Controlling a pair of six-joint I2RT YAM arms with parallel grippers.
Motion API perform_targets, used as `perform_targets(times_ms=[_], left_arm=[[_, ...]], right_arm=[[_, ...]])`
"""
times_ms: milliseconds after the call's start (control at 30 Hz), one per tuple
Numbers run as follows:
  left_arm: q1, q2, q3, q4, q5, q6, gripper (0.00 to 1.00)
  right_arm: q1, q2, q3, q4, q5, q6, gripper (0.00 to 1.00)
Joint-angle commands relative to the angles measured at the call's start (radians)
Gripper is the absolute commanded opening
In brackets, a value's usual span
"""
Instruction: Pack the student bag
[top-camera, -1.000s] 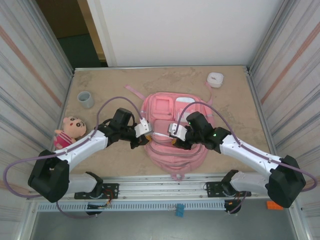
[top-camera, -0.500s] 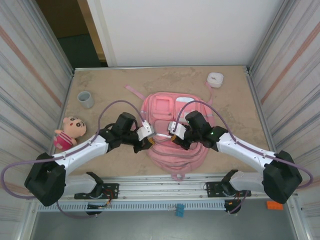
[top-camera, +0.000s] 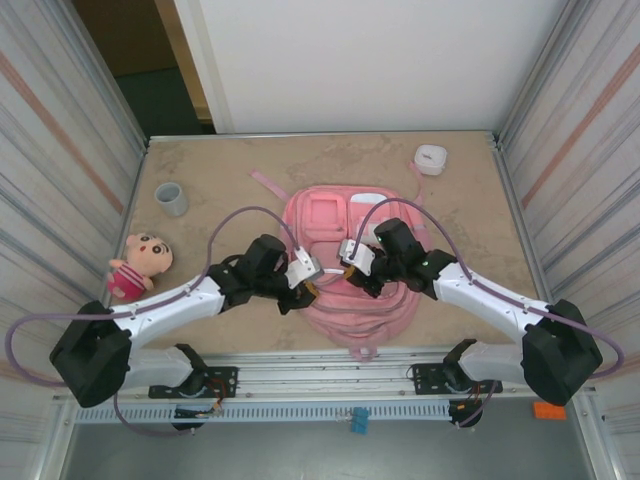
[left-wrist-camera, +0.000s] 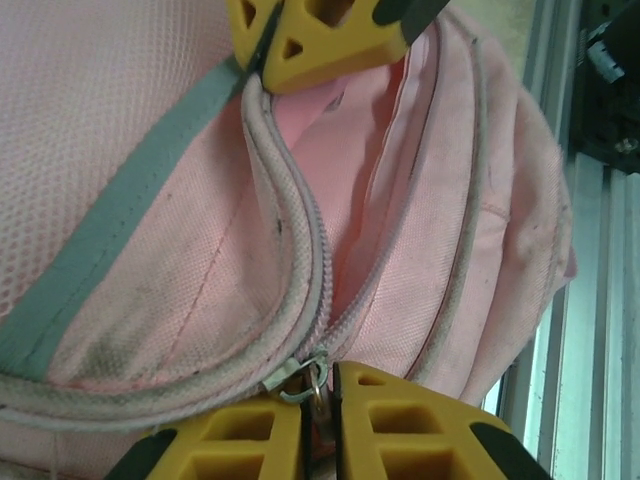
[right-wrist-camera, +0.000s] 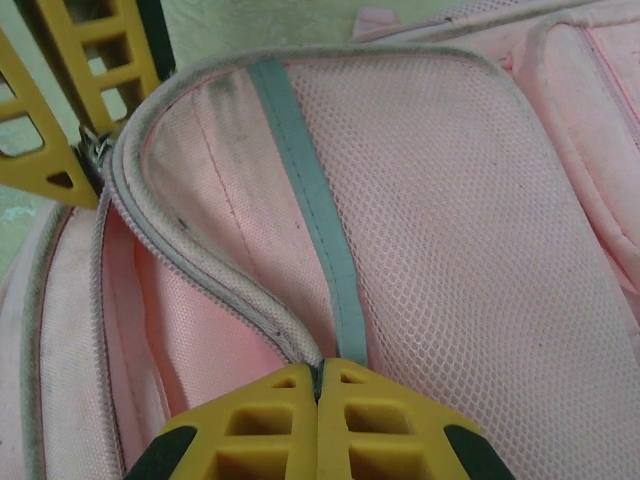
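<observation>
Two pairs, left fingers (left-wrist-camera: 235, 445) and right fingers (right-wrist-camera: 250, 420), pinch one student bag's (top-camera: 326, 212) zipper (left-wrist-camera: 302, 240).

I work in a robot lab cell. My left arm (top-camera: 170, 300) and right arm (top-camera: 490, 300) are bolted to an aluminium rail (top-camera: 330, 385) at the near edge of a table (top-camera: 230, 170) with a stone-look top, and purple cables (top-camera: 240, 212) loop off them. Striped panels (top-camera: 60, 150) wall in both sides, and a white board (top-camera: 360, 60) closes the back. A bag (top-camera: 330, 210), a doll (top-camera: 140, 262) and a cup (top-camera: 171, 198) lie spread on the top.
</observation>
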Motion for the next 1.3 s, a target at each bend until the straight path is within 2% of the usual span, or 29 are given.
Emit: perform_targets(times_ms=[0, 33, 67, 167, 267, 333, 400, 467, 533, 700, 800, 1067, 1267], left_arm=[[-0.063, 0.041, 0.052, 0.103, -0.018, -0.032, 0.12], [-0.064, 0.047, 0.052, 0.103, -0.049, -0.043, 0.11], [-0.064, 0.047, 0.052, 0.108, -0.072, -0.051, 0.11], [-0.064, 0.037, 0.039, 0.112, -0.135, -0.072, 0.09], [-0.064, 0.023, 0.029, 0.099, -0.185, -0.077, 0.09], [-0.065, 0.007, 0.014, 0.109, -0.199, -0.084, 0.09], [-0.064, -0.004, -0.001, 0.124, -0.215, -0.096, 0.09], [-0.063, -0.014, -0.013, 0.132, -0.239, -0.114, 0.09], [-0.064, -0.021, -0.024, 0.143, -0.257, -0.127, 0.09], [-0.064, -0.024, -0.023, 0.132, -0.267, -0.134, 0.09], [-0.064, -0.016, -0.021, 0.131, -0.279, -0.136, 0.09], [-0.072, 0.008, -0.012, 0.140, -0.262, -0.166, 0.09], [-0.078, 0.027, -0.008, 0.157, -0.246, -0.189, 0.09]], right_arm=[[0.007, -0.040, 0.037, 0.105, -0.072, 0.024, 0.07], [0.002, -0.055, 0.044, 0.071, -0.073, 0.034, 0.23], [-0.005, -0.074, 0.052, 0.034, -0.078, 0.049, 0.34], [-0.052, -0.152, 0.087, -0.100, -0.075, 0.197, 0.48], [-0.139, -0.224, 0.104, -0.207, -0.086, 0.485, 0.56], [-0.194, -0.291, 0.097, -0.281, -0.077, 0.699, 0.57], [-0.249, -0.313, 0.111, -0.391, -0.038, 0.835, 0.57], [-0.323, -0.309, 0.136, -0.498, -0.040, 0.884, 0.57], [-0.419, -0.282, 0.152, -0.559, -0.103, 0.910, 0.57], [-0.594, -0.149, 0.108, -0.508, -0.316, 1.000, 0.55], [-0.603, -0.080, 0.100, -0.464, -0.341, 1.012, 0.50], [-0.596, -0.056, 0.042, -0.448, -0.222, 0.998, 0.50], [-0.594, -0.028, -0.009, -0.407, -0.277, 1.006, 0.49]])
